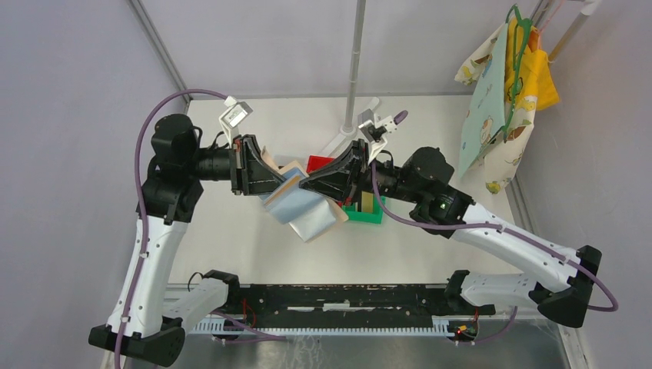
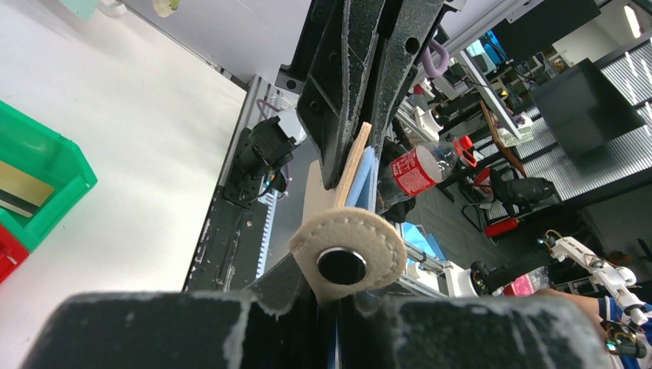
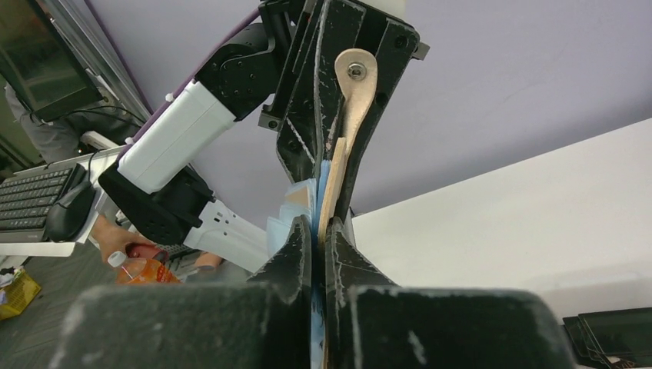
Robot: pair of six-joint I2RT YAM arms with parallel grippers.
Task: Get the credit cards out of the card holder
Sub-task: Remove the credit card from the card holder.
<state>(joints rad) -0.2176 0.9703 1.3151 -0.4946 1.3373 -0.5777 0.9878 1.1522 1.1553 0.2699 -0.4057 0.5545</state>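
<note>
The tan card holder (image 1: 296, 201) hangs open above the table between my two grippers, its light blue inner pockets facing up. I cannot tell cards apart from the pockets. My left gripper (image 1: 267, 183) is shut on its snap-flap end; the round flap (image 2: 350, 246) sticks out past the left gripper (image 2: 338, 298) in the left wrist view. My right gripper (image 1: 306, 184) is shut on the opposite edge, its jaws pinching tan and blue layers in the right wrist view (image 3: 317, 231). One gold credit card with a dark stripe (image 1: 367, 202) lies in the green bin (image 1: 375, 217).
A red bin (image 1: 319, 163) stands just behind the green bin, under the right arm. Both show at the left of the left wrist view, green bin (image 2: 54, 165) and red bin (image 2: 6, 260). A metal pole (image 1: 355, 61) rises at the back. Cloth bags (image 1: 503, 92) hang at the far right.
</note>
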